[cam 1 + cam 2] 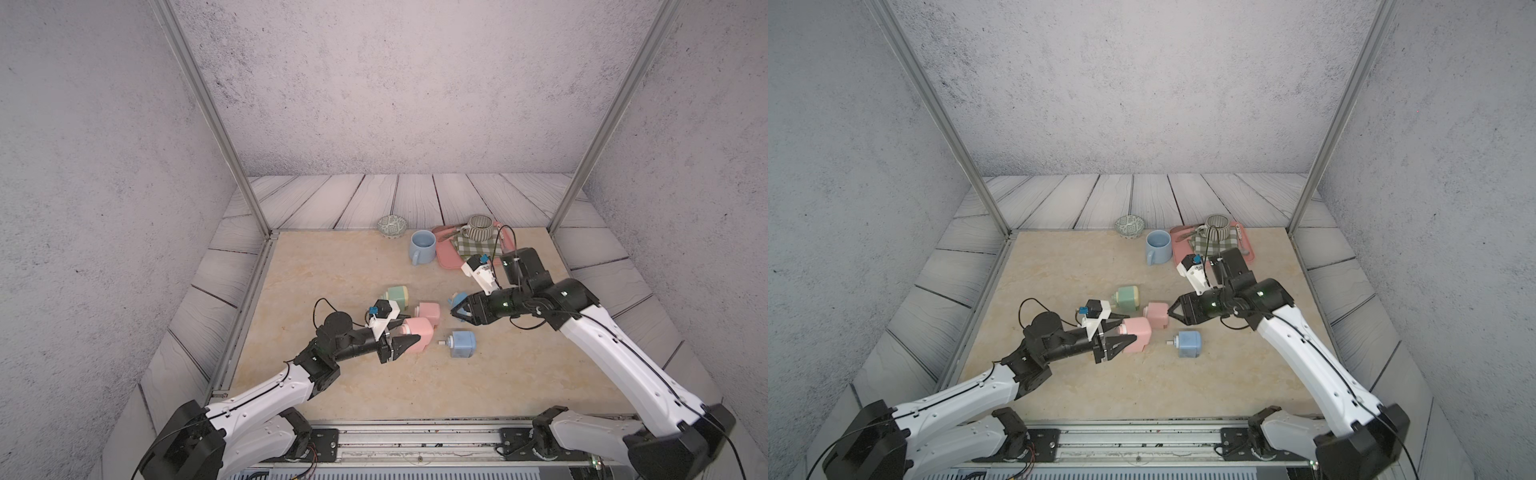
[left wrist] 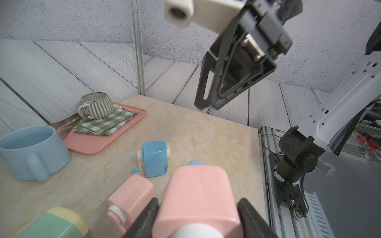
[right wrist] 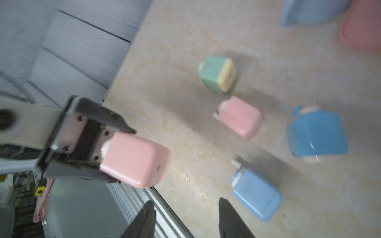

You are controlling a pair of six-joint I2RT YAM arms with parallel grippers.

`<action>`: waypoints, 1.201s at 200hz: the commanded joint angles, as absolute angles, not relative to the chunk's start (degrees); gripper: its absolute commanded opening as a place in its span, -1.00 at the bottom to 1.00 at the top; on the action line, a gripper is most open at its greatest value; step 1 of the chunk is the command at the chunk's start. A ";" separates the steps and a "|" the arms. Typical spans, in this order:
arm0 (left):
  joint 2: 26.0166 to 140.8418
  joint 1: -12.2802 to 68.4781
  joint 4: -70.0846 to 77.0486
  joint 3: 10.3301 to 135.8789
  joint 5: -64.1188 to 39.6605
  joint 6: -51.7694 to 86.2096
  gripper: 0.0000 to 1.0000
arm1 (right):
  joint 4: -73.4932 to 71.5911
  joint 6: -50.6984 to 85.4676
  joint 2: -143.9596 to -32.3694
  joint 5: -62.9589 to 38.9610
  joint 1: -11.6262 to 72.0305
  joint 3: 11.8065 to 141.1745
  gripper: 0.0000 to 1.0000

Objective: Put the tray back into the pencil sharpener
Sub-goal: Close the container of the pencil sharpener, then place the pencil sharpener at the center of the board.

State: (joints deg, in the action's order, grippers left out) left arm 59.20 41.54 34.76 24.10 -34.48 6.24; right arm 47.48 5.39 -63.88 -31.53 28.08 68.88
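My left gripper (image 1: 411, 330) (image 2: 199, 203) is shut on a pink pencil sharpener (image 1: 419, 328) (image 2: 198, 197) and holds it on its side well above the table, left of centre. In the right wrist view the sharpener (image 3: 134, 158) looks whole, with a small hole in its end face. The tray does not show as a separate piece in any view. My right gripper (image 1: 457, 311) (image 3: 186, 202) hovers open and empty to the right of the sharpener, jaws pointing toward it.
Loose sharpeners lie around: a green-and-yellow one (image 1: 397, 296), a second pink one (image 1: 430, 312), a blue one (image 1: 461, 344), and another blue one (image 1: 458, 298) just behind my right gripper. At the back stand a blue mug (image 1: 422, 246), a patterned bowl (image 1: 391, 226) and a pink platter (image 1: 446, 257) with cloth and striped cup.
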 commanded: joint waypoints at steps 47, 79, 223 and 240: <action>57.83 41.62 34.32 27.23 -42.99 1.93 -1.00 | 54.51 -38.83 -64.24 -47.22 32.79 66.52 0.46; 58.17 41.91 34.47 27.76 -44.54 1.84 -1.00 | 54.51 -41.40 -69.23 -42.71 37.16 68.46 0.51; 60.01 42.69 33.80 29.70 -46.70 1.17 -1.00 | 49.62 -39.28 -73.93 -42.12 39.54 67.79 0.59; 60.31 42.70 34.97 29.71 -46.41 1.85 -1.00 | 48.59 -38.38 -74.57 -44.08 39.92 67.51 0.52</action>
